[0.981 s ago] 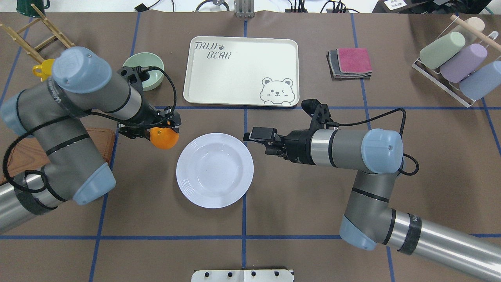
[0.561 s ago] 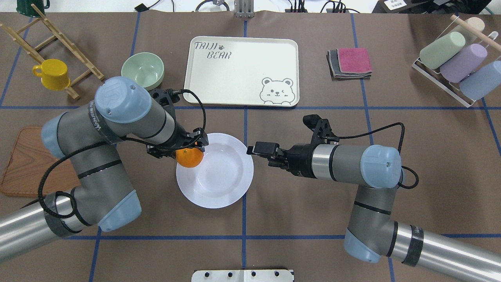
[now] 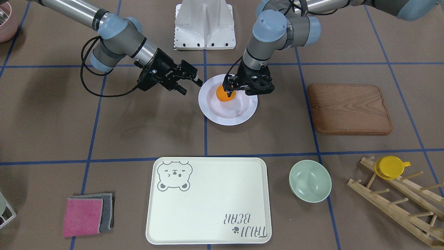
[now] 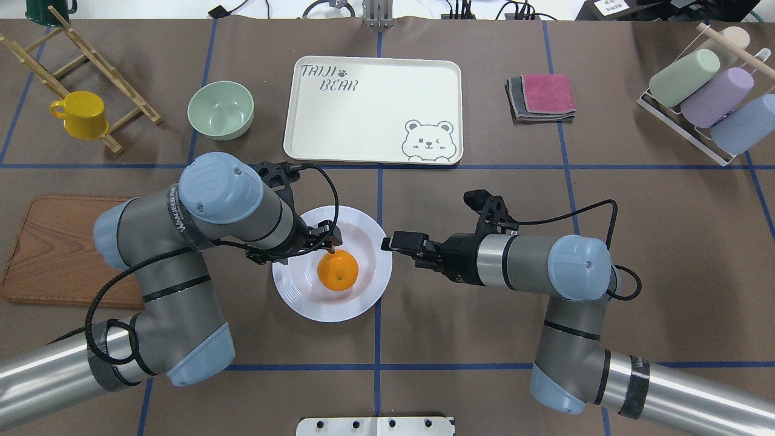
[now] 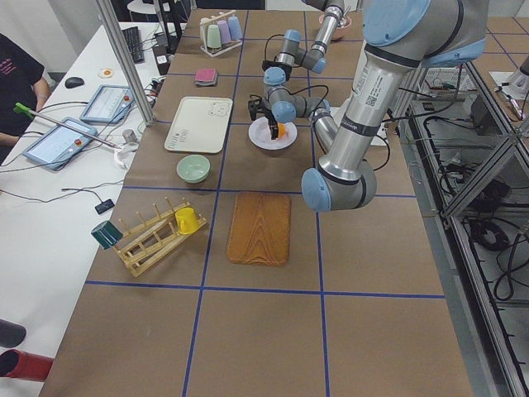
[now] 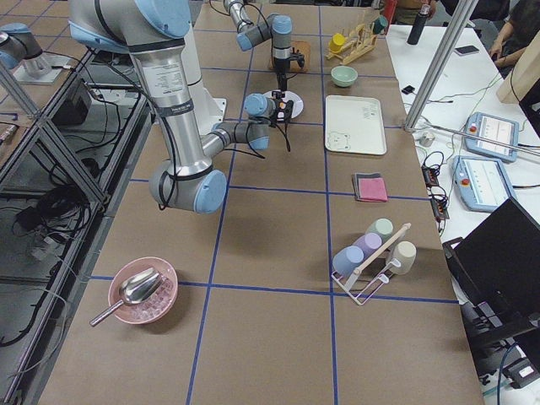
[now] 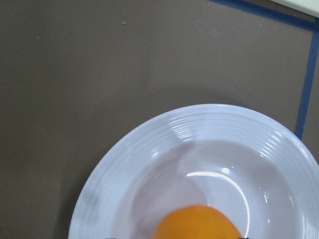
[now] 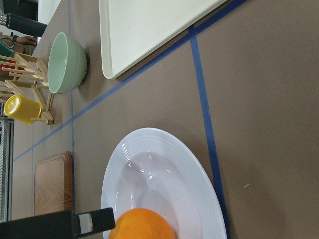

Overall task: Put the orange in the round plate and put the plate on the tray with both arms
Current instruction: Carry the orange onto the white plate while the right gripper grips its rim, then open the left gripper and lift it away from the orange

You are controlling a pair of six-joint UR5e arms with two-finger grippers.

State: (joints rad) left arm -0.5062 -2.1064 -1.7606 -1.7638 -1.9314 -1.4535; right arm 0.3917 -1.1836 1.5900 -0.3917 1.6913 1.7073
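A small glossy orange fruit (image 4: 338,270) is in the centre of a white round ridged plate (image 4: 369,292). The left claw (image 3: 228,91) is at the fruit (grasping or released, I cannot tell); the right claw (image 3: 193,88), released, is beside the rim.

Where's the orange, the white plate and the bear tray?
orange (image 4: 338,270), overhead view, middle of its skin.
round plate (image 4: 330,312), overhead view, near rim.
tray (image 4: 363,115), overhead view, bare middle.
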